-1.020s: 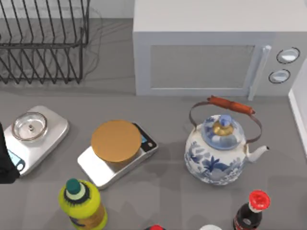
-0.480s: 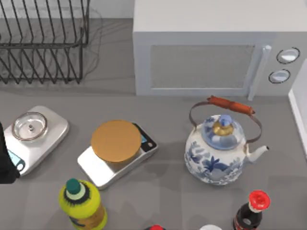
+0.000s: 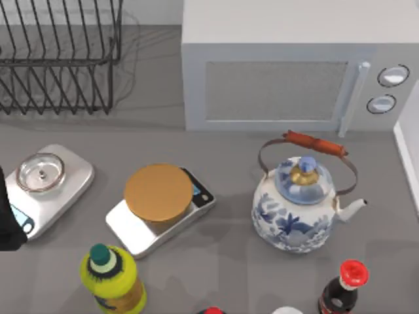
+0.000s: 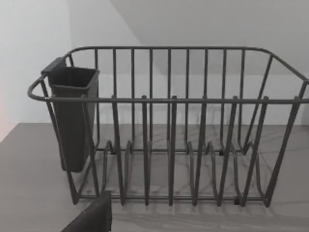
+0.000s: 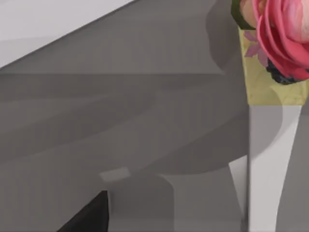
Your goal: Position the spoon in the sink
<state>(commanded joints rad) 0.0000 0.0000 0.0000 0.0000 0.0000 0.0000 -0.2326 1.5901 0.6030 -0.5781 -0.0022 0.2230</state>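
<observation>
While the left arm [image 3: 10, 219] sits parked at the table's left edge beside a steel scale [image 3: 46, 186] (finger spread impossible to tell), a wire dish rack [image 4: 169, 125] stands ahead of its wrist camera.

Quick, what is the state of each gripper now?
Left gripper: cannot be told.
Right gripper: cannot be told.

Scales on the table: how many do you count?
2. A silver scale holding a glass lid at the table's left, and a scale under a tan disc just right of it. Others may sit out of frame.
</observation>
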